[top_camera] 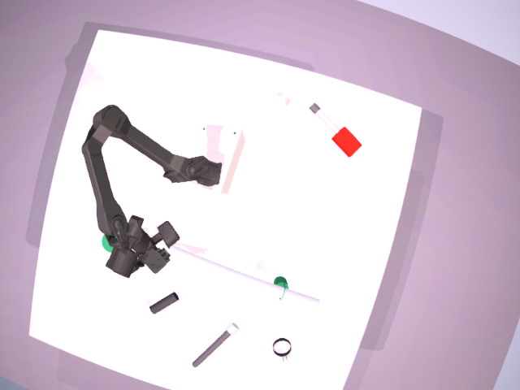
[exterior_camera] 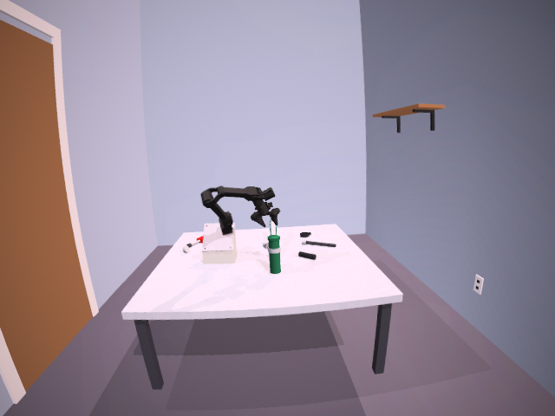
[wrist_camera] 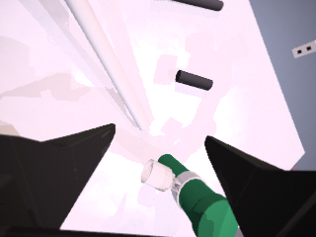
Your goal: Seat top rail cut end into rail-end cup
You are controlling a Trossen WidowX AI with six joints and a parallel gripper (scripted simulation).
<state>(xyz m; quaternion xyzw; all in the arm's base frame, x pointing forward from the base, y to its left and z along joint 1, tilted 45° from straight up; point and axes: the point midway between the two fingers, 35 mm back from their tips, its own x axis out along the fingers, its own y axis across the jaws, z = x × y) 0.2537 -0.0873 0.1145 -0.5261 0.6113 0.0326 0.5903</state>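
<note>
I see a plain small room, its use unclear. Beyond the table (exterior_camera: 264, 308) stand bare walls; left of it, a brown door (exterior_camera: 27, 188).
</note>
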